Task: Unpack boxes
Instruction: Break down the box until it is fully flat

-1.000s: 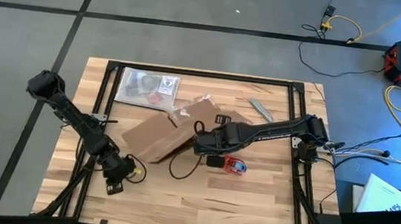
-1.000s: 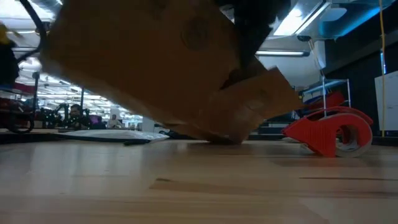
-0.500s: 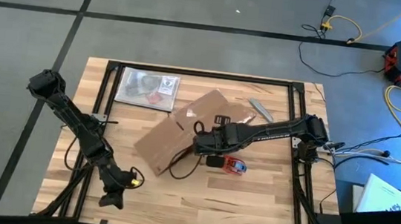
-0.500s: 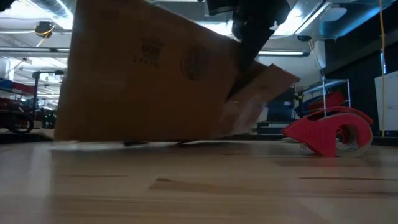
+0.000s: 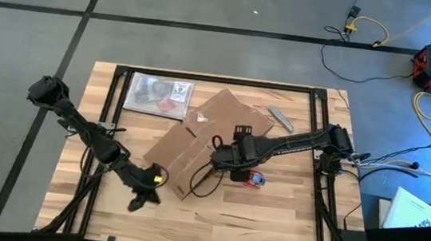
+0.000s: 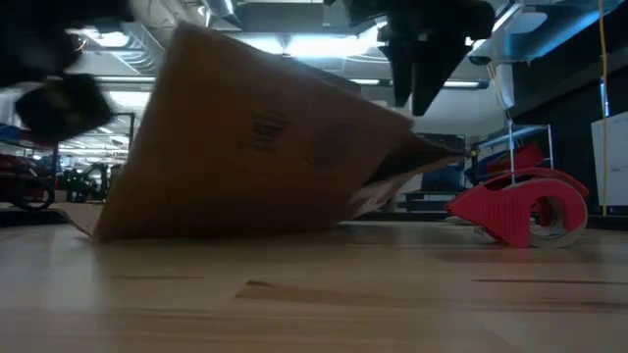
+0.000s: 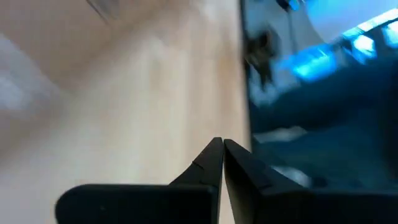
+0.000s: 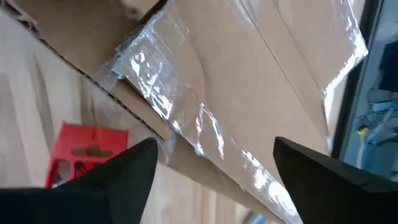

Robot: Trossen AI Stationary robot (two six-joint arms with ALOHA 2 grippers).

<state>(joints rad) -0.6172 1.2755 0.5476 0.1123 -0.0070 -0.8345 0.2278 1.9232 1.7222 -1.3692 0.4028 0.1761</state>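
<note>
The brown cardboard box (image 5: 197, 139) with shiny clear tape strips (image 8: 186, 118) lies mid-table. In the low view the box (image 6: 255, 157) rests on its bottom edge, and its top slopes down toward the right. My right gripper (image 5: 225, 162) is open and points down just above the box's right end (image 6: 417, 93). In its wrist view, the gripper (image 8: 214, 165) has one finger on either side of a taped flap edge, apart from it. My left gripper (image 5: 142, 197) is shut, near the front edge beside the box's near left corner, with nothing between its fingers (image 7: 222, 152).
A red tape dispenser (image 5: 253, 178) stands right of the box, seen also in the low view (image 6: 520, 206). A clear plastic bag with small items (image 5: 158, 94) lies at the far left. A grey strip (image 5: 280, 118) lies at the far side. A black cord loop (image 5: 197, 183) hangs by the right gripper.
My right gripper has opened and let go of the box. The box hung tilted from it with one lower edge on the table. It has dropped and now rests on its bottom edge. My left gripper has swung toward the table's right, has turned, and stays shut.
</note>
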